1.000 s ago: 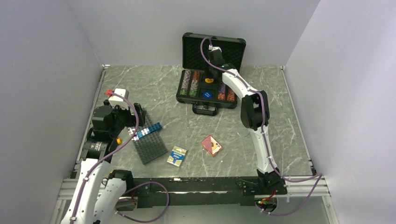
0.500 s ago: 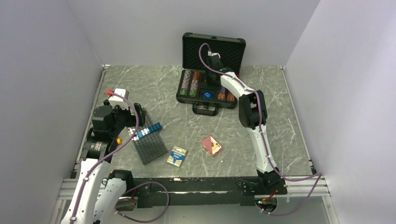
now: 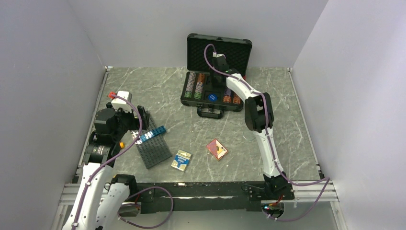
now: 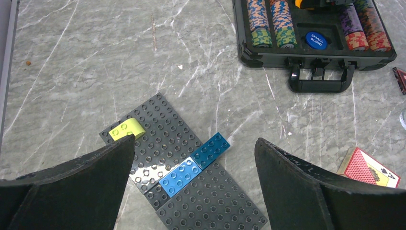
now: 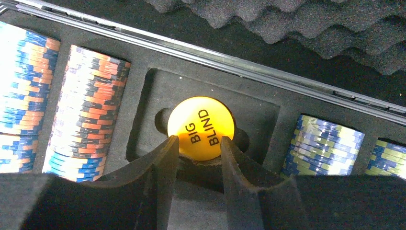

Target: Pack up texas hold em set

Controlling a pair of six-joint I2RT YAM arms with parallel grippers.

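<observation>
Disc (image 5: 201,125), likely hard, light, slick plastic — orange, seated in the middle foam pocket of the case (image 3: 191,103); right hand (image 5: 199,141) parts its fingers at its thin rim, the only sound hold, while left hand (image 4: 195,141) hangs spread

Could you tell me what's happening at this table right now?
The right gripper is down inside the open black case, its fingertips at the orange Big Blind disc, which lies in its rectangular foam slot. It is not gripping the disc. The left gripper hovers open above the grey building plate, holding nothing. A blue card deck and a red card deck lie outside the case, not yet packed.
</observation>
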